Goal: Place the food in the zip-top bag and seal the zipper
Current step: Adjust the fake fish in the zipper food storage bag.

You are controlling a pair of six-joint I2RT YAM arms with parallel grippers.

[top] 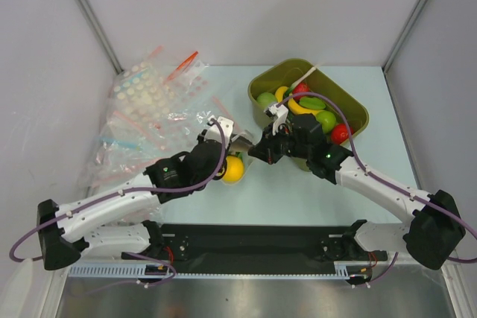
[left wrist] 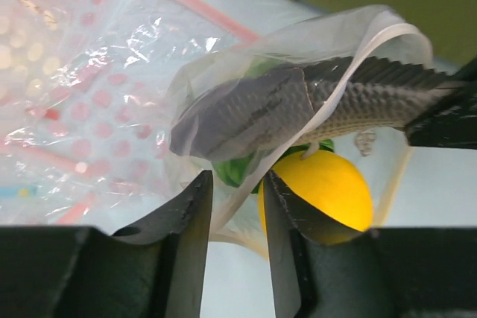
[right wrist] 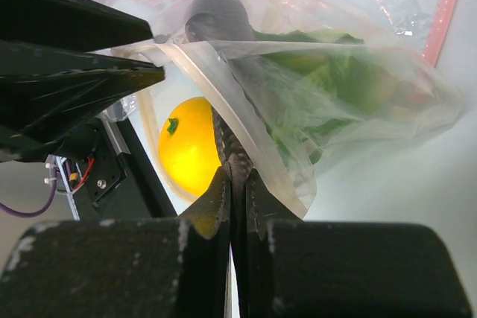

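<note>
Right wrist view: my right fingers (right wrist: 216, 206) pinch the tail of the grey toy fish, which reaches into the clear soft plastic bag (right wrist: 373, 117), probably limp and slippery. Ruffled green toy lettuce (right wrist: 313, 102) lies inside, and the round yellow toy fruit (right wrist: 190, 147) sits just left of them, within the bag's open mouth. Left fingers (left wrist: 195, 221) stand narrow, film between.

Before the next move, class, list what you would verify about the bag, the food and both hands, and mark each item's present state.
1. Toy lettuce inside the zip-top bag: ok.
2. Yellow toy fruit inside the bag: ok, it lies within the open mouth.
3. Right hand shut on the toy fish's tail: ok.
4. Left hand gripping the bag: cannot tell; film hangs between its jaws, which stand apart.
5. Zipper sealed: not ok, the mouth gapes open.
</note>
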